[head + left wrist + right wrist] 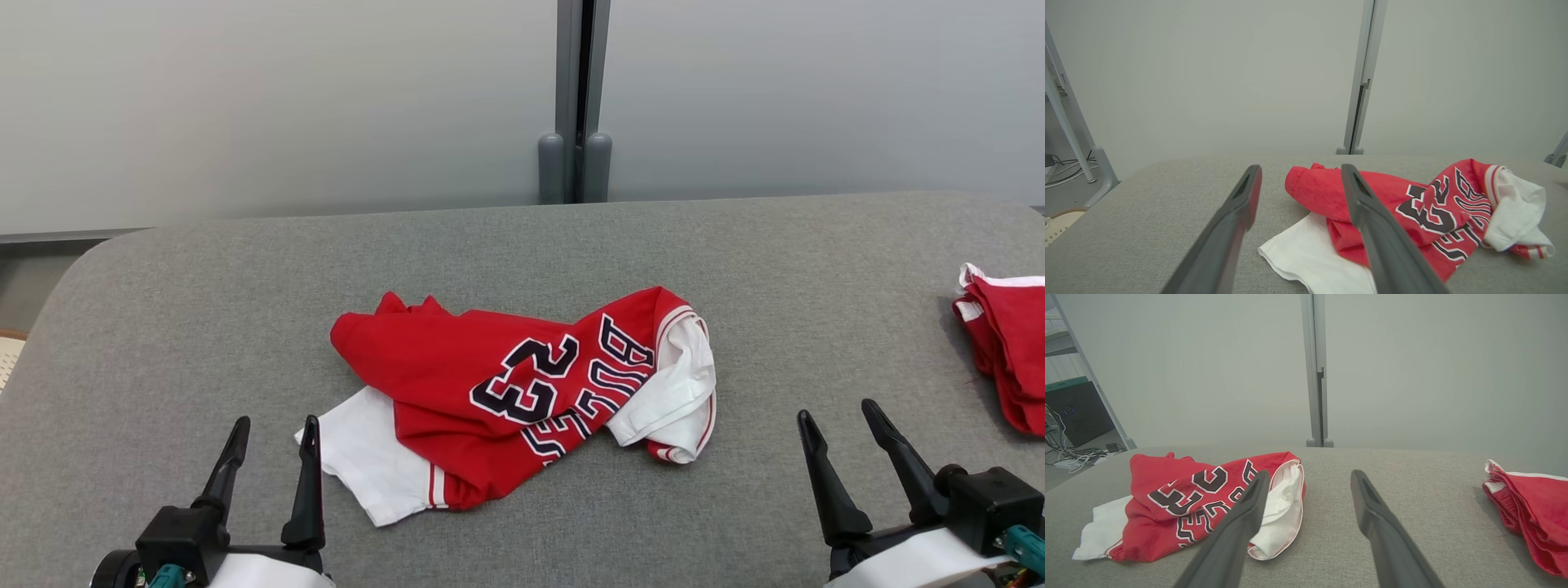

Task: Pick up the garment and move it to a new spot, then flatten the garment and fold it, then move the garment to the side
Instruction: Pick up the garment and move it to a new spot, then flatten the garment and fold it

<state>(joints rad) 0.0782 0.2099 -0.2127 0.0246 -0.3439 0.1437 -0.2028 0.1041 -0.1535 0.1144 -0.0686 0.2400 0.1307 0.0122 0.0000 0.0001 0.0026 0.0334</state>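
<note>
The job looks like it is right at the start: the shirt [498,384] lies in a messy heap, not picked up, not flat and not folded, so every step is left to do, as far as I can tell. On the left, the left gripper [276,420] is raised above the near edge of the gray table [571,245]. Its two dark fingers are spread apart and hold nothing. The shirt's white corner lies lower than the tip of the finger nearer the shirt. From the left wrist view that white corner sits a little ahead, between the two fingers and a bit to the right, and the finger does not touch the cloth. In the middle of the table is the shirt itself, red with white bits and a big dark 23 on it. It is bunched up, with one white part sticking out on its left and another white part curled over on its right. Farther right, the right gripper [837,410] also has its fingers spread apart and empty. It is well apart from the shirt, with bare table between them. At the far right edge lies another pile of red cloth [1008,351], away from both grippers.
</note>
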